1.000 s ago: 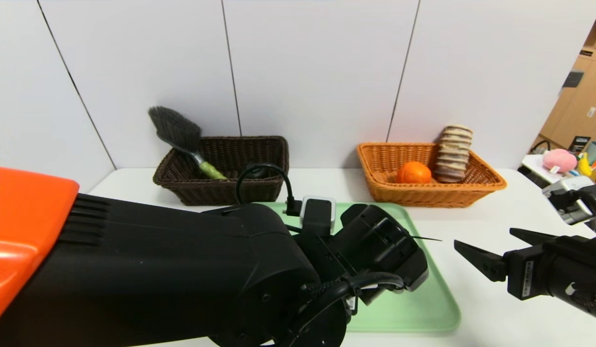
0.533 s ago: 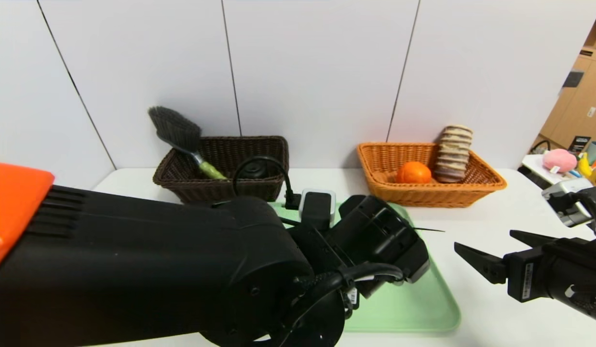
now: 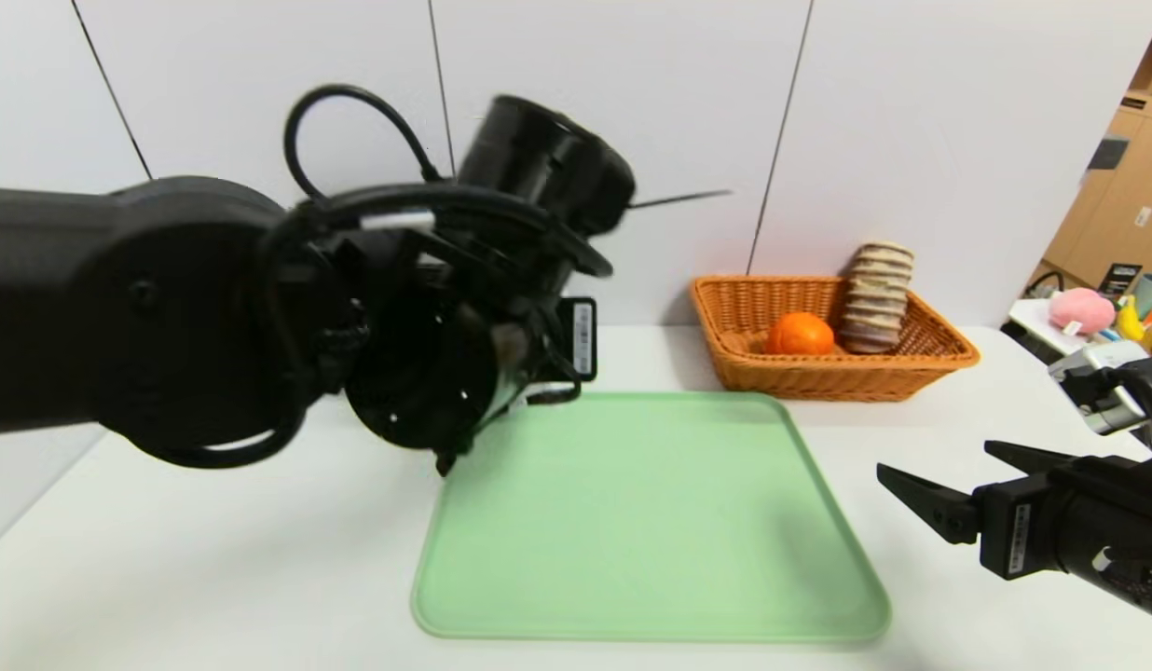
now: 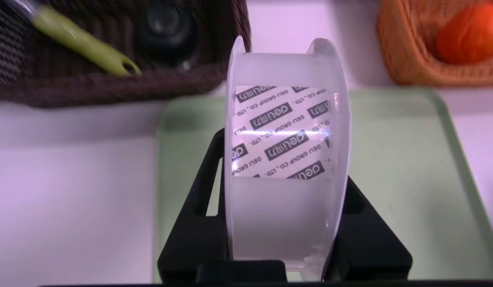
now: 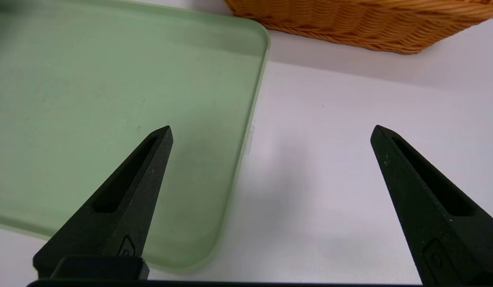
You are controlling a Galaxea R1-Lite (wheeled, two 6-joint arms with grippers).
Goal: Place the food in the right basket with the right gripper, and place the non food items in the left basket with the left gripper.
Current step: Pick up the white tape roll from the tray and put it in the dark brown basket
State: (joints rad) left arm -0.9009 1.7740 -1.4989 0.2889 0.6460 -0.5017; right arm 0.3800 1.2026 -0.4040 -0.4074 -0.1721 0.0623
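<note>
"What is the left gripper (image 4: pixel 284 223) doing?"

"It's gripping the spool (image 4: pixel 282 219) between its two fingers, holding it above the tray (image 3: pixel 651 522), near the dark basket (image 4: pixel 111 85). The brush (image 4: pixel 85 46) and the cup (image 4: pixel 164 30) are lying in that basket."

"And the right one?"

"The right gripper (image 5: pixel 271 127) is waiting wide open and empty, beside the tray's right edge. The orange (image 3: pixel 800 334) and the roll (image 3: pixel 876 298) are sitting in the orange basket (image 3: pixel 837 382)."

"So how is the spool going in well?"

"By keeping the grip firm but gentle, since the thin flanges look bendable. The spool should be clearing the rim first, then heading for the space by the cup, away from the brush handle. I'd be lowering it before letting go, so it isn't rolling or bouncing out."
</note>
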